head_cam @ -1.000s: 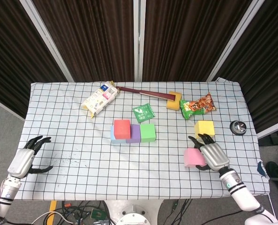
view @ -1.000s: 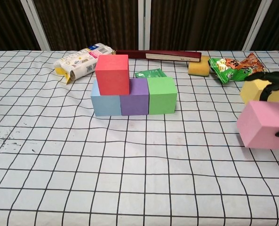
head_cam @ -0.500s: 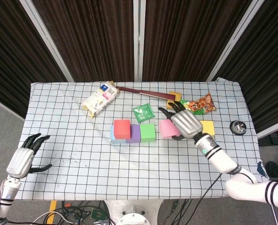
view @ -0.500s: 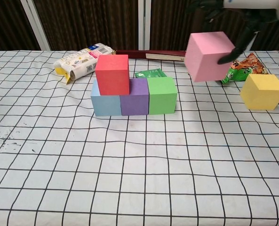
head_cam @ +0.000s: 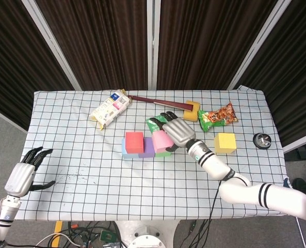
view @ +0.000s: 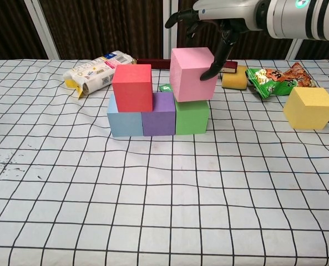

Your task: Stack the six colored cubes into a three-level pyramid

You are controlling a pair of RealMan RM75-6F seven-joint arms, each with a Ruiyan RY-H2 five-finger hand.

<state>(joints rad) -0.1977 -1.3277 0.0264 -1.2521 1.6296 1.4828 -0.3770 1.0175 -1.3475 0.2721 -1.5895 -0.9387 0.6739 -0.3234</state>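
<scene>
Cubes first: blue cube (view: 123, 119), purple cube (view: 158, 114) and green cube (view: 192, 117) sit in a row on the table (view: 153, 210), red cube (view: 132, 87) on top. Right hand (head_cam: 177, 130) grips the pink cube (view: 192, 73) tilted over green; left hand (head_cam: 21, 176) hangs slack-fingered, holding nothing. Yellow cube (view: 309, 108) waits apart.

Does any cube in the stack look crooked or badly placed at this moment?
Yes. The pink cube, held by the right hand, sits tilted over the green cube, not squarely aligned like the red cube.
</scene>
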